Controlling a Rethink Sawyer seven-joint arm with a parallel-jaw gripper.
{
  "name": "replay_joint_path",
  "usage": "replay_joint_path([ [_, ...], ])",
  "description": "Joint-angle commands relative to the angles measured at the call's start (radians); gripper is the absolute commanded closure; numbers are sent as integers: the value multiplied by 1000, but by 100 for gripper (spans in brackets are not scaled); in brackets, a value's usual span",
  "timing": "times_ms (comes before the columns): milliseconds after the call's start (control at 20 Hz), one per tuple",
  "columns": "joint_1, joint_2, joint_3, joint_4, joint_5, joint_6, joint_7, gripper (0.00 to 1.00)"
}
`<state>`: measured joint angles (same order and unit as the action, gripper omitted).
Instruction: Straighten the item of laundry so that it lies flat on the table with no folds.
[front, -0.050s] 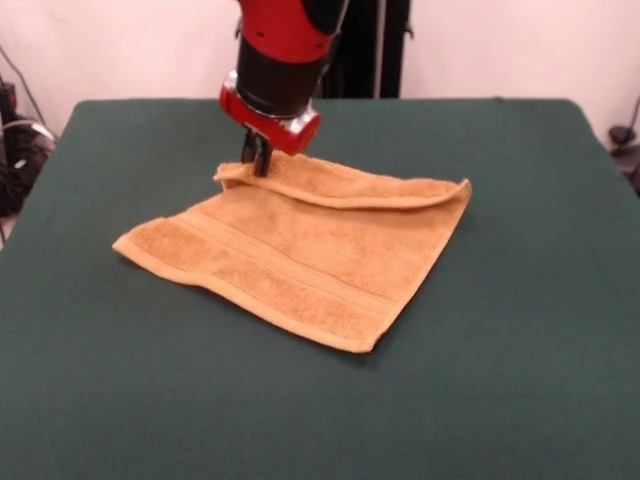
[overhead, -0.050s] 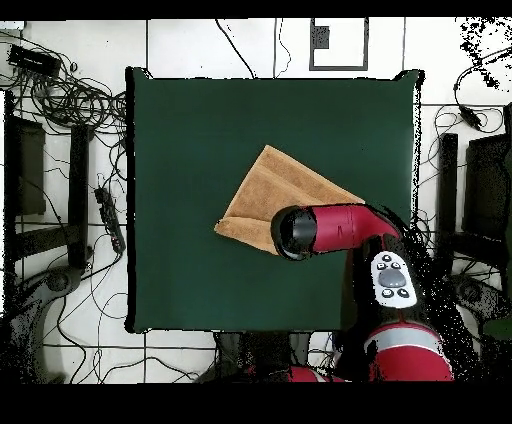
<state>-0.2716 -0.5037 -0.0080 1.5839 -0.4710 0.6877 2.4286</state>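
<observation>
Gripper (front, -0.050s: 258, 157) down at the folded back edge of the towel (front, -0.050s: 300, 255).

The tan towel lay near the middle of the green table (front, -0.050s: 520, 350), its far edge turned over in a long fold that ran from corner to corner. The red and black arm (overhead, -0.050s: 340, 228) stood over that fold's end, dark fingers (front, -0.050s: 262, 155) close together right at the cloth; whether they had pinched it I could not tell.
</observation>
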Motion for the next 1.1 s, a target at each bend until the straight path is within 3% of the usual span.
replay_joint_path([
  [50, 58, 93, 44, 75, 0, 67, -7, 100],
  [450, 51, 173, 44, 62, 20, 71, 9, 100],
  [1100, 137, 104, 10, 132, 69, 234, 22, 100],
])
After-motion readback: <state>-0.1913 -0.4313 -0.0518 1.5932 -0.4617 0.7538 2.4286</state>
